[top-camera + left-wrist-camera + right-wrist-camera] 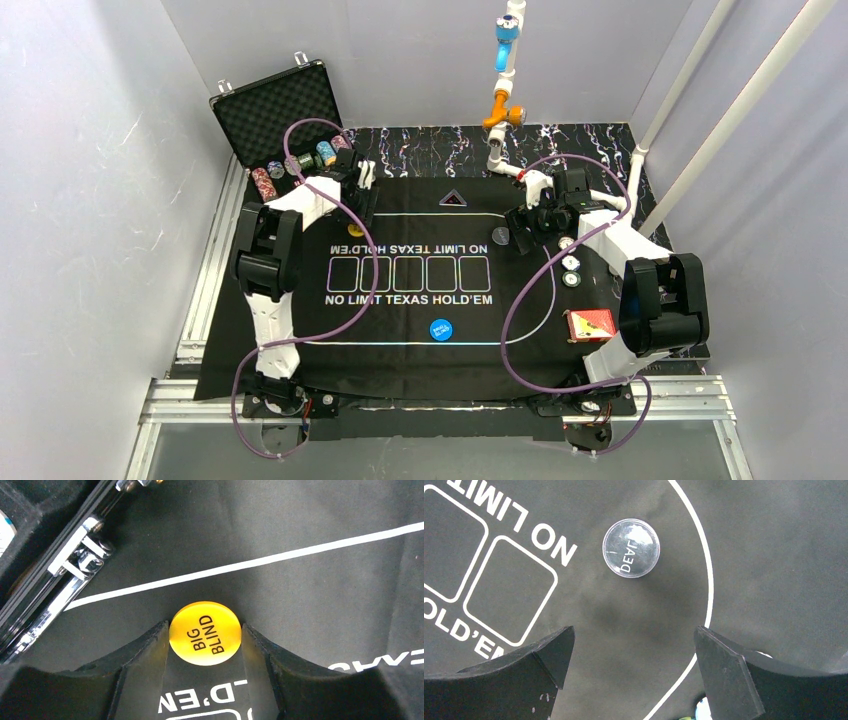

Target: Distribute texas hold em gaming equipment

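A yellow "BIG BLIND" button (205,633) lies on the black mat, squeezed between my left gripper's (205,630) two fingertips, which touch its two sides. In the top view it (356,230) peeks out under the left gripper (357,215) at the mat's far left. My right gripper (634,642) is open and empty above the mat, just short of the clear "DEALER" button (631,548), which also shows in the top view (500,236). A blue button (440,329) lies near the front middle. A red-backed deck (590,324) lies at the right. Striped chips (571,272) lie by the right arm.
The black foam-lined case (275,110) stands open at the back left, with several chip stacks (300,160) along its front. Its metal latch (75,570) is close to the left gripper. A white, blue and orange pipe stand (505,100) rises at the back.
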You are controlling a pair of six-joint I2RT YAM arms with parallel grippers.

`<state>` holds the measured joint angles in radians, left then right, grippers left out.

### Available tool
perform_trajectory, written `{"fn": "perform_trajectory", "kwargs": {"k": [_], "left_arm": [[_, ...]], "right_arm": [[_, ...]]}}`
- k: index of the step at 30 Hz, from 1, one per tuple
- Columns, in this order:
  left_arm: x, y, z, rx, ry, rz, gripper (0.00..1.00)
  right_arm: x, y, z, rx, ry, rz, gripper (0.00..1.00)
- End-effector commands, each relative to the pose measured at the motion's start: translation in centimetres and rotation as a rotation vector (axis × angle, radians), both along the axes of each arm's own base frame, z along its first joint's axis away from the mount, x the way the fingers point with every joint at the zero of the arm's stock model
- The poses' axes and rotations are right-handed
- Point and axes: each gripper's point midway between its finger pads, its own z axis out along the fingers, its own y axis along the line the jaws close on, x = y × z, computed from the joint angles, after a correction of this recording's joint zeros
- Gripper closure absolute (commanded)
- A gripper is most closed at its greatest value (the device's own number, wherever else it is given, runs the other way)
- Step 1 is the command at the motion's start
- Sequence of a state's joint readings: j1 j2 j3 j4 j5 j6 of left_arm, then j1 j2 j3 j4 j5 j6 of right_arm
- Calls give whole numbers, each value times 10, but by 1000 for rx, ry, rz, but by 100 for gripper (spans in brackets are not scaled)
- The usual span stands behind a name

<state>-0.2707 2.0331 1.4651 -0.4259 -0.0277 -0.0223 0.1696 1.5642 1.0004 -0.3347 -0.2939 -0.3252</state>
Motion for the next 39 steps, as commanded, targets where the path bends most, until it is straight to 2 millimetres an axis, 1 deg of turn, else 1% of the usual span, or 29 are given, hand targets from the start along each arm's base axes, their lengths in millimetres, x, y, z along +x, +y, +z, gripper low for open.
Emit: {"fn": "perform_trajectory", "kwargs": {"k": [1, 3, 6, 9, 11, 15, 18, 19, 21, 23, 27, 31, 33, 37, 39], "left_arm": [[-23, 9, 12, 30, 37, -13, 58], [-28, 13, 20, 45, 32, -40, 60], [-42, 21, 34, 41, 33, -53, 61], [-63, 27, 47, -10, 63, -89, 62], [-78, 37, 55, -25, 81, -102, 63], [-106, 66, 70, -61, 83, -83, 65], [-124, 91, 73, -79, 88, -45, 65], [-128, 107, 74, -82, 86, -7, 65], [-135, 128, 73, -92, 82, 37, 65], [-141, 144, 70, -96, 85, 62, 65], [-147, 162, 59, -87, 88, 70, 65], [-148, 166, 44, -76, 96, 63, 65], [-144, 168, 37, -74, 93, 57, 64], [-141, 177, 19, -31, 112, 68, 63], [-138, 181, 14, -18, 115, 74, 63]], "right_arm": [[15, 1, 14, 7, -51, 8, 2], [15, 1, 14, 7, -50, 8, 2], [14, 1, 16, 8, -54, 8, 2], [13, 3, 16, 16, -50, 15, 2], [12, 4, 16, 20, -48, 23, 2], [12, 4, 17, 21, -50, 26, 2], [12, 4, 17, 22, -51, 28, 2], [11, 5, 17, 25, -50, 29, 2], [11, 5, 18, 25, -50, 30, 2], [11, 6, 18, 29, -50, 31, 2], [10, 7, 19, 35, -50, 36, 2], [9, 7, 18, 35, -48, 37, 2], [10, 7, 18, 35, -47, 38, 2], [9, 7, 17, 33, -45, 39, 2], [9, 7, 17, 33, -45, 39, 2]]}}
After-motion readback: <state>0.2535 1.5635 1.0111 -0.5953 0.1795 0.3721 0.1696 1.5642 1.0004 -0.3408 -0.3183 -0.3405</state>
